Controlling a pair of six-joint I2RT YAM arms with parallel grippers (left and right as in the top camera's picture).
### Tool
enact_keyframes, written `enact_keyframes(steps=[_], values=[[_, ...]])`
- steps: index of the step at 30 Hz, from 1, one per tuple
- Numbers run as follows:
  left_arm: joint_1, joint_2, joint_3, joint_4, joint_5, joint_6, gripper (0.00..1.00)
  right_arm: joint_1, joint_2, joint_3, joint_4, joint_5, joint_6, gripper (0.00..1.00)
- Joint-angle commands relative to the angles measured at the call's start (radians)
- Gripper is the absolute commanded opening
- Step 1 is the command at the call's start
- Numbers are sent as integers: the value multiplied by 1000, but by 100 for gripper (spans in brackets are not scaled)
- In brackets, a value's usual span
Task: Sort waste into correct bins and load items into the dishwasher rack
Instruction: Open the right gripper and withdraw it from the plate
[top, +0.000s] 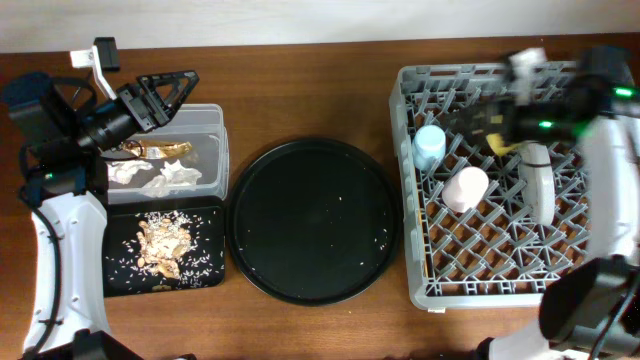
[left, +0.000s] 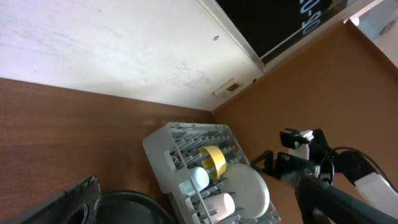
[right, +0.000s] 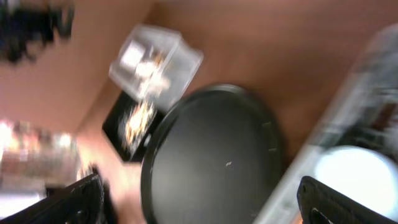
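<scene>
Overhead: left gripper (top: 178, 95) wide open, empty, above clear tub (top: 223, 150) at 9 o'clock; dishwasher rack (top: 410, 250) at 3 o'clock holds blue cup (top: 429, 145), pink cup (top: 466, 188), plate (top: 540, 185).
Left wrist: yellow bowl (left: 214, 160) on edge in dishwasher rack.
Right wrist, blurred: right gripper (right: 199, 190) spread wide, empty, over dishwasher rack.

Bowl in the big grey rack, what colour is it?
The bowl is yellow, clearest in the left wrist view.

Tissues (top: 166, 179), gold wrapper (top: 160, 149) in clear tub (top: 222, 150); scraps (top: 163, 243) in small black tray (top: 211, 252); blue cup (top: 428, 146), pink cup (top: 466, 188), yellow bowl (left: 213, 160), plate (left: 250, 186) in rack (top: 420, 290)
</scene>
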Motion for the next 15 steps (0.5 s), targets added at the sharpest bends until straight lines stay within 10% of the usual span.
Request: enact_keyframes(steps=[1, 7, 15], values=[[4, -3, 4, 2, 2, 2, 99, 190, 3, 11, 5, 265, 2, 98], [4, -3, 4, 2, 2, 2, 99, 396, 3, 11, 89, 656, 283, 98], [4, -3, 4, 2, 2, 2, 99, 499, 3, 11, 89, 701, 301, 98]])
